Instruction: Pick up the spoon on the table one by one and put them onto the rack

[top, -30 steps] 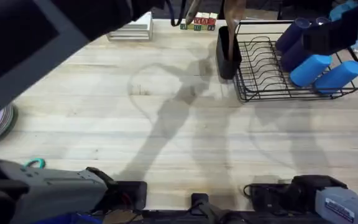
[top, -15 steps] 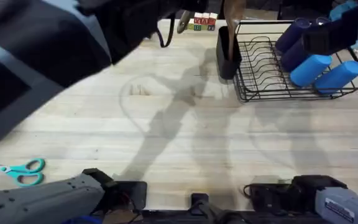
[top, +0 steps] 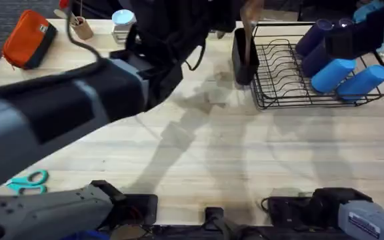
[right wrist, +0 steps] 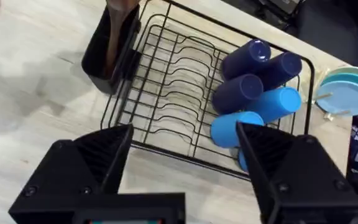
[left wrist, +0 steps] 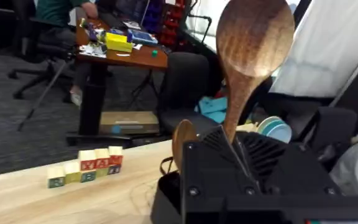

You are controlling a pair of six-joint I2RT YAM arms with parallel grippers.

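Swinging across the table [top: 245, 153], my left arm now stretches as a big blurred bar toward the caddy [top: 243, 60]. Half a second ago it covered the corner well away from the caddy, and that corner is now open to view. The rack [top: 292, 73] and the right arm have not shifted.

From the left wrist, the left gripper [left wrist: 235, 146] is pinching a spoon [left wrist: 253, 37] by its handle. The bowl stands up above the fingers and the handle points down. I judge it is held upright so the handle can go straight down into the caddy's narrow mouth. The other spoon [left wrist: 182, 140] shows its bowl lower and farther off. It seems to stand in the caddy already, and the overhead shows a brown bowl above the caddy's rim. A row of blocks [left wrist: 86, 167] sits on the table just beyond the caddy.

The right gripper [right wrist: 184, 134] hovers above the rack beside the caddy, fingers spread and empty. I read it as parked clear of the caddy's mouth. Blue cups [right wrist: 253, 99] lie in the rack at the end away from the caddy. Scissors [top: 29, 181] lie well apart from the caddy and are not my concern.

This looks like the last spoon. What remains is lining the handle over the caddy, lowering it and letting go. The risk is knocking the spoon that already stands there.
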